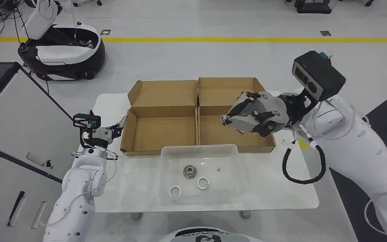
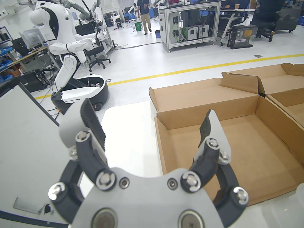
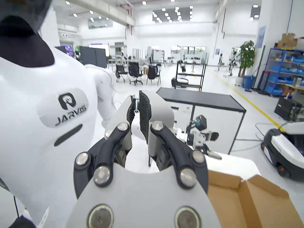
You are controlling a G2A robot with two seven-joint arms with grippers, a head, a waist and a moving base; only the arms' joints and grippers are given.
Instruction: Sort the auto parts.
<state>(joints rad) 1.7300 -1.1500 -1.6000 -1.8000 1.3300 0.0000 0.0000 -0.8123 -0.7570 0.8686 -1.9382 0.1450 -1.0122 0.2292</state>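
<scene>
My right gripper (image 3: 135,103) is shut on a small threaded metal bolt (image 3: 135,105) and hangs above the right cardboard box (image 1: 239,133), seen from above as the right gripper (image 1: 225,119). My left gripper (image 2: 152,122) stands open with nothing between its fingers, just left of the left cardboard box (image 2: 228,143); from above the left gripper (image 1: 121,128) sits at that left cardboard box's (image 1: 158,133) outer wall. A clear plastic tray (image 1: 166,181) in front of the boxes holds a dark metal ring (image 1: 190,172), two white rings (image 1: 202,183) and a tiny part (image 1: 218,169).
Both boxes have their lids folded back toward the far table edge. The white table (image 1: 290,193) has bare room right of the tray. Another robot's base (image 1: 60,54) stands on the floor beyond the table's far left corner.
</scene>
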